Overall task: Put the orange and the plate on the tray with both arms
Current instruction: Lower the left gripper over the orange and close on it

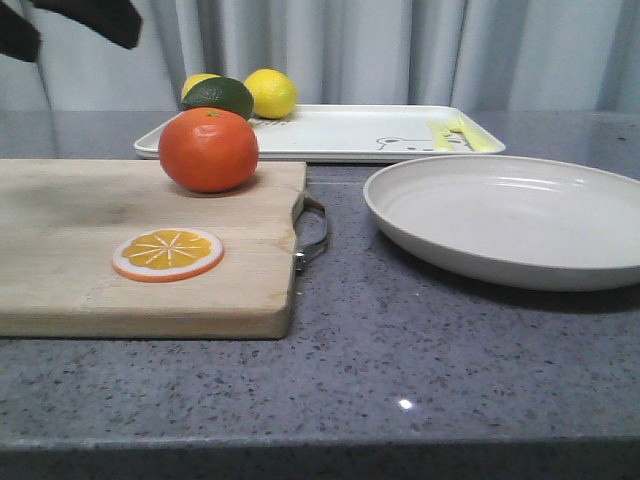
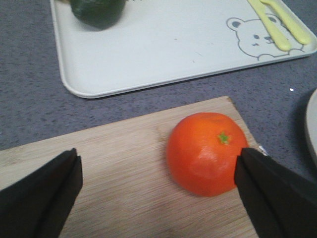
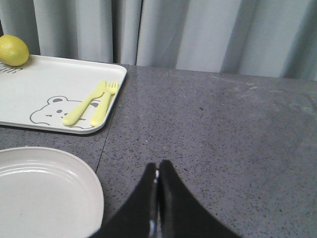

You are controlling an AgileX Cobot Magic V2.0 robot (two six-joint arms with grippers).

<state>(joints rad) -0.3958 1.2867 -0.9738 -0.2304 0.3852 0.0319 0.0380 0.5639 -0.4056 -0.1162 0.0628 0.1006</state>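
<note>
The orange [image 1: 208, 150] sits on the far right part of a wooden cutting board [image 1: 100, 270]. In the left wrist view my left gripper [image 2: 158, 191] hangs above the board, open wide and empty, and the orange [image 2: 205, 153] lies just inside its right finger [image 2: 272, 193]. The off-white plate [image 1: 510, 215] lies on the counter at the right. The white tray [image 1: 330, 135] with the bear drawing lies behind the board. My right gripper [image 3: 158, 171] is shut and empty over bare counter, just beside the plate's rim [image 3: 96, 191]. The right gripper is out of the front view.
An orange slice [image 1: 167, 253] lies on the board, which has a metal handle [image 1: 315, 235]. The tray holds a dark green avocado [image 1: 220, 95], two lemons [image 1: 270, 92] and a yellow fork and spoon [image 1: 450, 133]. Grey curtains hang behind.
</note>
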